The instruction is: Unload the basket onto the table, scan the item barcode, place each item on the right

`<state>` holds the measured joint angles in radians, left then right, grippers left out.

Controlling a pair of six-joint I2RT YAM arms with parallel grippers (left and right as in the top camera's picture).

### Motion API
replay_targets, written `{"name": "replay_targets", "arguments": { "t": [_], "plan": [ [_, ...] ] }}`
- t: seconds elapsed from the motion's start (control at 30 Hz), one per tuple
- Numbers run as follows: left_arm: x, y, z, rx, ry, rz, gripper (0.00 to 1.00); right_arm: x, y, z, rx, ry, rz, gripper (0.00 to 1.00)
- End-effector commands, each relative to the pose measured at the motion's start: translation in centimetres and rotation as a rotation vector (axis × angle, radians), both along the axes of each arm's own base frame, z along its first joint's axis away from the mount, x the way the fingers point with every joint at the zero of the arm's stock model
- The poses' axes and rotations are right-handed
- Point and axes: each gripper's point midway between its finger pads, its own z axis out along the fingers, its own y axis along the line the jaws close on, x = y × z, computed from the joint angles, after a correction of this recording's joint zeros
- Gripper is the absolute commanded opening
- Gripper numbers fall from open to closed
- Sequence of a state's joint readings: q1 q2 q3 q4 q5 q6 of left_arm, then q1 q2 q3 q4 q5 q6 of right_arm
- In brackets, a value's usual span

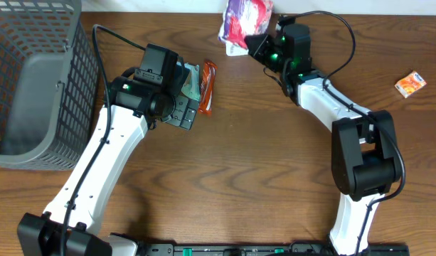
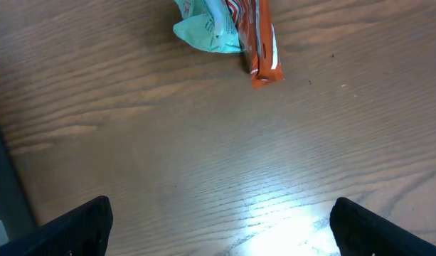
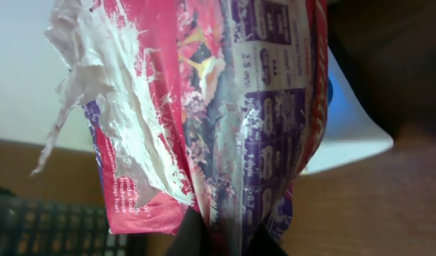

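Basket (image 1: 77,85) walls left; packets (image 2: 259,43) ahead of left tool (image 2: 221,227); table (image 1: 260,163) centre open.

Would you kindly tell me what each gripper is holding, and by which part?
The right gripper pinches the pink-and-purple packet by the edge of one end. The left gripper is open and holds nothing.

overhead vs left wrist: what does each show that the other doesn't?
Only overhead: most of the grey basket, the right gripper shut on a pink-purple packet, and a small orange box.
Only left wrist: the left gripper standing open over bare wood with a glare patch.
Both: the orange bar and teal packet lying side by side on the table.
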<state>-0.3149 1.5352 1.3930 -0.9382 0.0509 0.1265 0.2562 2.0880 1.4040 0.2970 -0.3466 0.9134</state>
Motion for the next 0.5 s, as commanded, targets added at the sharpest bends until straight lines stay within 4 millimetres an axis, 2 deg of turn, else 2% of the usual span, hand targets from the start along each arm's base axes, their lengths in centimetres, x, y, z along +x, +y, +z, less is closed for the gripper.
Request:
{"name": "replay_targets", "arguments": {
  "t": [0.0, 0.13, 0.23, 0.37, 0.47],
  "plan": [
    [0.2, 0.0, 0.3, -0.012, -0.003, 0.012, 0.98, 1.5, -0.9, -1.2, 0.063, 0.03, -0.099, 0.01],
    [0.2, 0.0, 0.3, -0.012, -0.003, 0.012, 0.98, 1.6, -0.8, -1.5, 0.047, 0.023, -0.088, 0.01],
    [0.2, 0.0, 0.3, -0.012, -0.003, 0.012, 0.98, 1.6, -0.4, -0.8, 0.041, -0.006, -0.048, 0.01],
    [0.2, 0.0, 0.3, -0.012, -0.003, 0.012, 0.98, 1.9, 0.0, 2.0, 0.034, -0.079, 0.04, 0.01],
    [0.2, 0.0, 0.3, -0.012, -0.003, 0.012, 0.98, 2.0, -1.3, 3.9, 0.037, -0.078, 0.036, 0.01]
  ]
}}
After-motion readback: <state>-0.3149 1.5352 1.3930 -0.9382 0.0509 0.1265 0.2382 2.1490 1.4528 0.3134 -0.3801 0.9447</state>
